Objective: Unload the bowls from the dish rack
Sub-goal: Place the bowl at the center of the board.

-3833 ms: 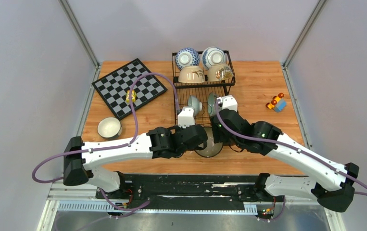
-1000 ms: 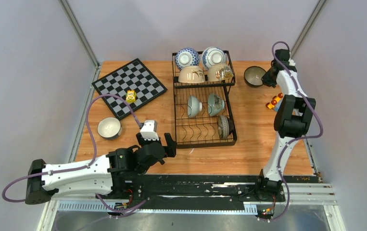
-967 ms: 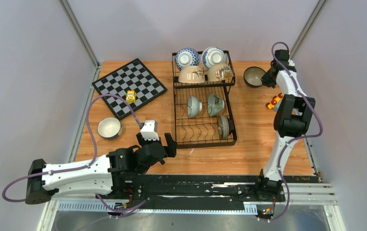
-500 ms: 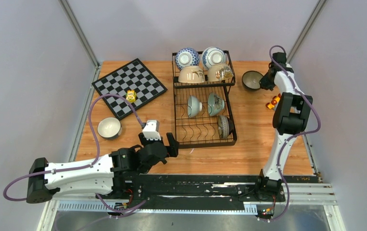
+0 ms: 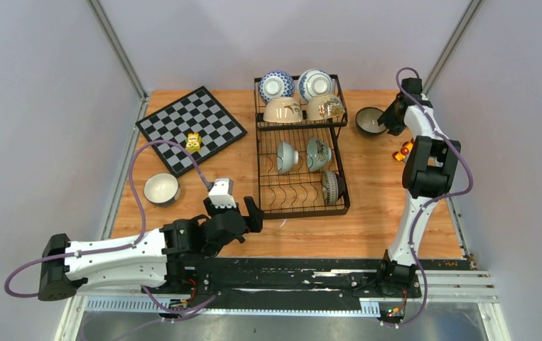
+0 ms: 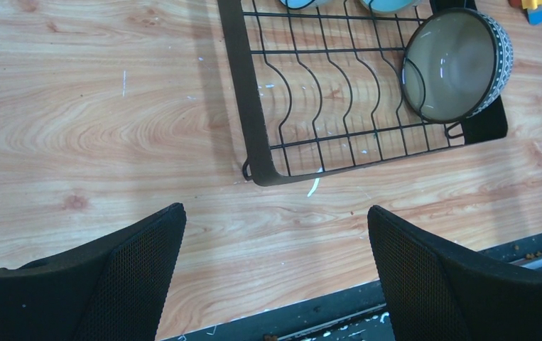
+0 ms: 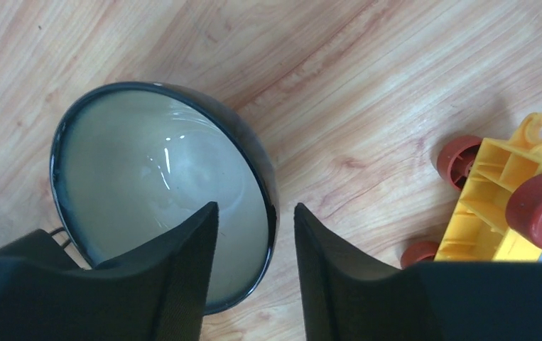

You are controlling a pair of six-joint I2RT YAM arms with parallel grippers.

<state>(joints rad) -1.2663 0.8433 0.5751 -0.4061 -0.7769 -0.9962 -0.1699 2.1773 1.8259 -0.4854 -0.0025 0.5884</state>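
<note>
Right wrist: right pincer (image 7: 255,213) parted astride dark bowl (image 7: 147,177) rim; left pincer (image 6: 276,213) wide.

Chessboard (image 5: 191,128), yellow block (image 5: 193,141) on it, toy vehicle (image 7: 499,181), wooden table (image 5: 381,192)

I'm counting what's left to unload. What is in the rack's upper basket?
Four bowls sit in the upper basket: two blue-and-white bowls at the back, feet up, and two beige bowls in front. Anything beneath them is covered.
</note>
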